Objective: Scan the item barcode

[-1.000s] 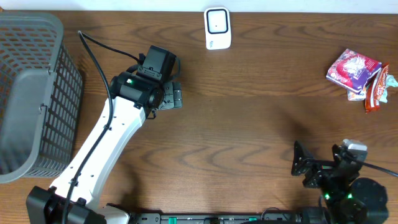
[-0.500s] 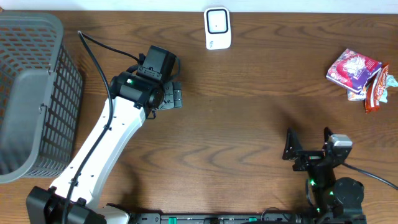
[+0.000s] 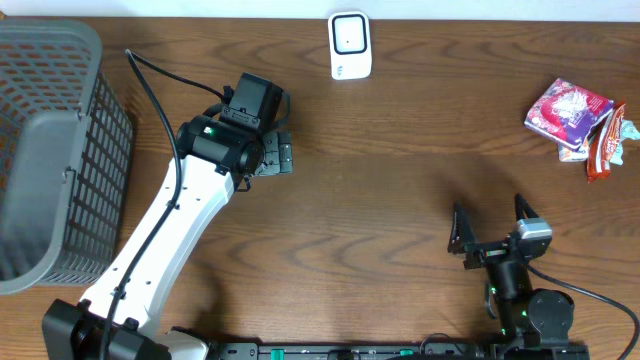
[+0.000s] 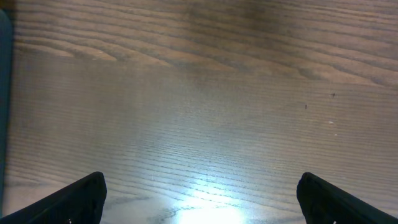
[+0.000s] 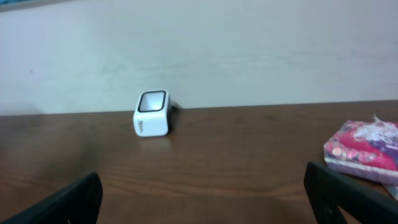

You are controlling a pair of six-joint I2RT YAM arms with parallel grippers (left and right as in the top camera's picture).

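Note:
The white barcode scanner (image 3: pixel 350 45) stands at the table's far edge, and the right wrist view shows the scanner (image 5: pixel 152 114) against the wall. A pink-and-red packet (image 3: pixel 568 110) lies at the far right on top of other wrapped items; the packet (image 5: pixel 364 149) also shows at the right edge of the right wrist view. My right gripper (image 3: pixel 489 228) sits near the front edge, open and empty, pointing toward the back; its dark fingertips (image 5: pixel 68 199) frame bare wood. My left gripper (image 3: pixel 276 158) hangs open over bare wood left of centre, with nothing between its fingers (image 4: pixel 74 199).
A grey mesh basket (image 3: pixel 50 150) fills the left side of the table. A red-and-white wrapper (image 3: pixel 605 140) lies beside the pink packet. A black cable (image 3: pixel 150 90) runs from the left arm toward the basket.
The right arm has swung left and toward the back, so its open gripper now sits further in from the front right corner. The left arm has not moved.

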